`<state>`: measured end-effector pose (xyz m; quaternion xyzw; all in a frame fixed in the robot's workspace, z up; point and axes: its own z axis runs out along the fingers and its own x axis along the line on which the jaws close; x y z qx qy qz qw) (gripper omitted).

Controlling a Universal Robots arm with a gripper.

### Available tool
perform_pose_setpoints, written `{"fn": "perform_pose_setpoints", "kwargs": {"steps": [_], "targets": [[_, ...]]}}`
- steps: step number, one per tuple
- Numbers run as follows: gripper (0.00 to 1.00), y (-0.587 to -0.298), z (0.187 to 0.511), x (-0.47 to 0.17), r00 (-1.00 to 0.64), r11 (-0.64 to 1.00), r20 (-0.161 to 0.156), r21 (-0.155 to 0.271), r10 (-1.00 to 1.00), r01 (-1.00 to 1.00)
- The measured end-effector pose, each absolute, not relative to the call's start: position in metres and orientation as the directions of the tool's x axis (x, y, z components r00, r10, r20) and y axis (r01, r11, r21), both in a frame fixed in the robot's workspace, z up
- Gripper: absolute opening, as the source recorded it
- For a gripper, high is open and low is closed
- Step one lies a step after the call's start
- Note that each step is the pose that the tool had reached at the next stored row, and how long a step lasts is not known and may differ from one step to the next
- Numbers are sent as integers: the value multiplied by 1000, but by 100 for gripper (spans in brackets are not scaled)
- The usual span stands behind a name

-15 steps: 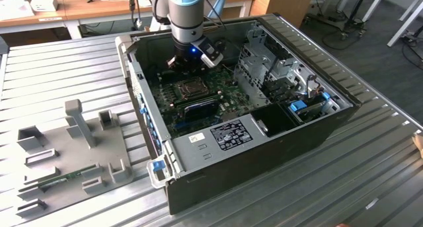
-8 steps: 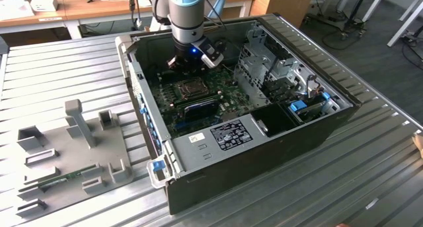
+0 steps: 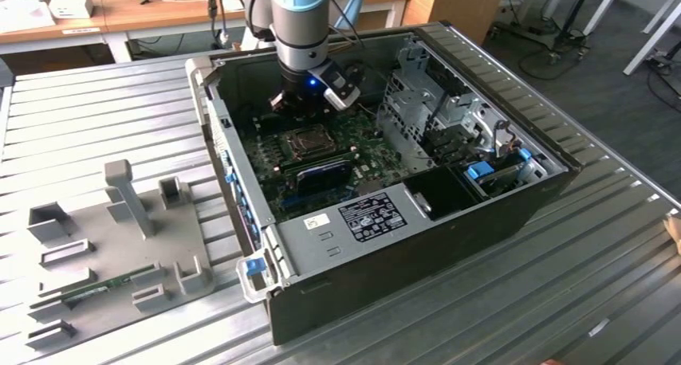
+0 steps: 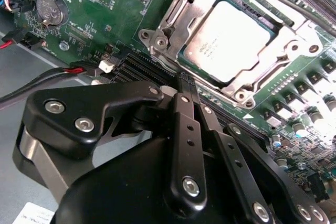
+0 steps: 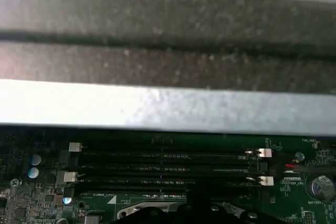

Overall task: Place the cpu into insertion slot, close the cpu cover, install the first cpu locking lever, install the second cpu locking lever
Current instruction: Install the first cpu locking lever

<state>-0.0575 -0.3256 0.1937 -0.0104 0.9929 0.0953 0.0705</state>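
Exterior view, upper middle: arm down inside an open computer case, just above the green circuit board. Near the middle of that board, right below the wrist: insertion slot. Crowding in toward the exterior view's right, a silver drive cage. Case lying on a ribbed metal table, with a grey fixture tray and its upright posts well apart at lower left of the frame.

Second wrist view: gripper drawn narrow, black fingers pressed together with nothing seen between them, tip hovering over the long black memory slots just beside the socket. Seated in the slot: cpu, pale top showing through the cut-out of the cpu cover, which lies flat around it. Nearby on the board, apart from the fingers: coin battery and red and black wires.

First wrist view: same memory slots in parallel rows with white end clips, and a broad grey band blocking everything beyond.
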Motion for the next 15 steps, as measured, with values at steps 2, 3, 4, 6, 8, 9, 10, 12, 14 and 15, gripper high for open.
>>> {"fn": "perform_pose_setpoints", "kwargs": {"steps": [2, 3, 4, 6, 8, 9, 10, 12, 14, 15], "targets": [[10, -326, 193, -57, -990, 982, -142, 188, -7, -34], [10, -326, 193, -57, -990, 982, -142, 188, -7, -34], [10, -326, 192, -57, -990, 982, -143, 188, -7, -34], [10, -326, 192, -57, -990, 982, -143, 188, -7, -34], [10, -326, 192, -57, -990, 982, -143, 188, -7, -34], [10, -326, 192, -57, -990, 982, -143, 188, -7, -34], [10, -326, 192, -57, -990, 982, -143, 188, -7, -34], [10, -326, 192, -57, -990, 982, -143, 188, -7, -34], [10, -326, 192, -57, -990, 982, -143, 188, -7, -34], [10, -326, 192, -57, -990, 982, -143, 188, -7, -34]]}}
